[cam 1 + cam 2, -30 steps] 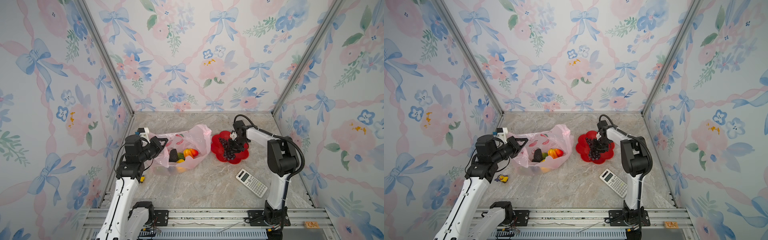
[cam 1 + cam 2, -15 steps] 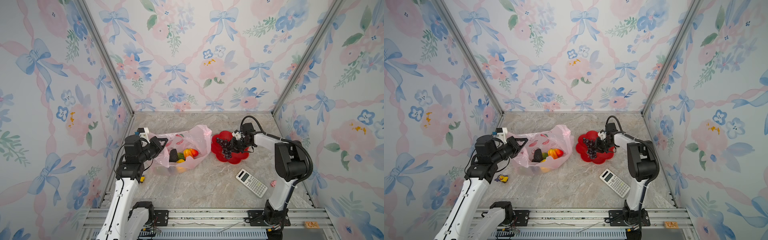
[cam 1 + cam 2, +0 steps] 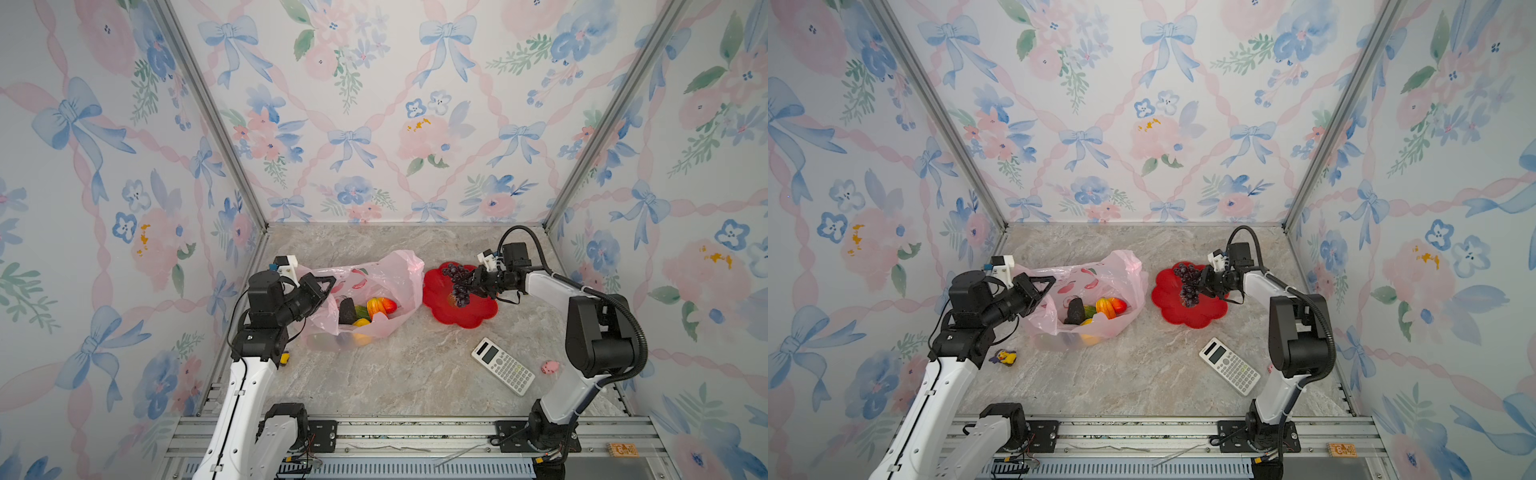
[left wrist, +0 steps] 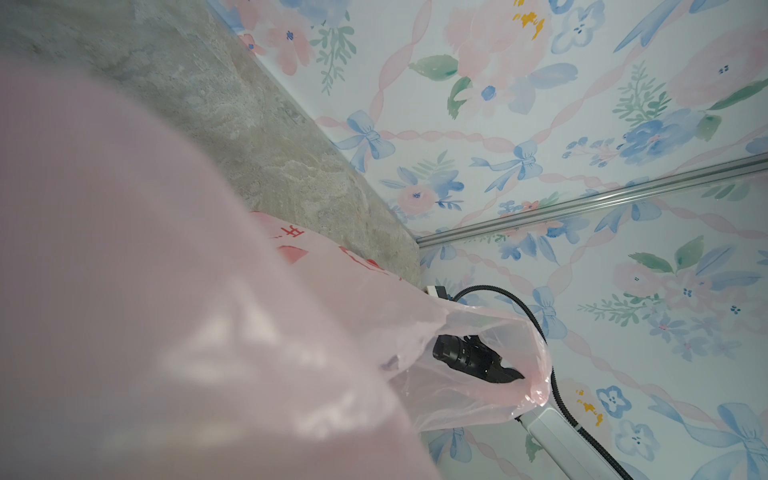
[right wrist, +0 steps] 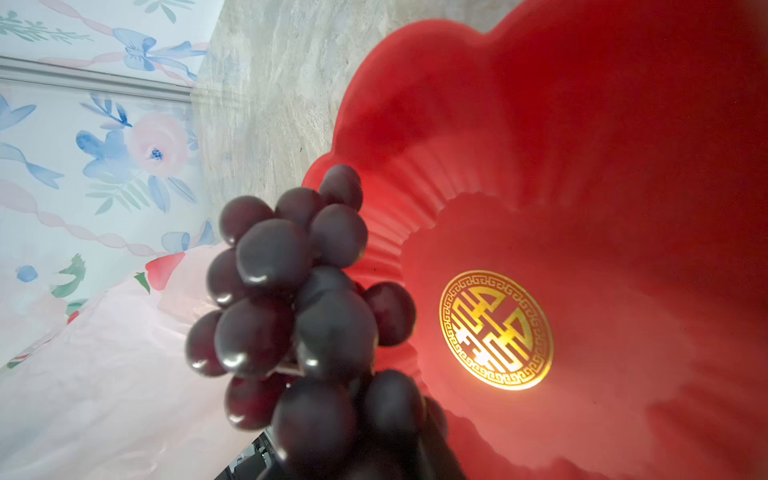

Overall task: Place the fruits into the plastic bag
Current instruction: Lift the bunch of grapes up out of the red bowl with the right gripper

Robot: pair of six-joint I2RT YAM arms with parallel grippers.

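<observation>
The pale-pink plastic bag (image 3: 397, 272) lies open at mid-left in both top views. My left gripper (image 3: 323, 286) is shut on the bag's near rim (image 3: 1054, 307) and holds the mouth up. Inside lie a dark avocado (image 3: 346, 311), red-yellow mangoes (image 3: 380, 305) and other fruits. A purple grape bunch (image 3: 459, 284) hangs just above the red plate (image 3: 469, 318), with my right gripper (image 3: 473, 282) shut on it. In the right wrist view the grapes (image 5: 291, 299) hide the fingers. Bag film (image 4: 166, 291) covers the jaws in the left wrist view.
A white calculator (image 3: 503, 371) lies on the marble floor in front of the plate. A small pink pig (image 3: 549, 366) sits beside the right arm's base. A yellow duck toy (image 3: 1005, 357) lies by the left arm. Flowered walls close in three sides.
My right gripper has closed on the grape bunch and lifted it off the plate, while its elbow swung right. The left arm and the bag have not moved.
</observation>
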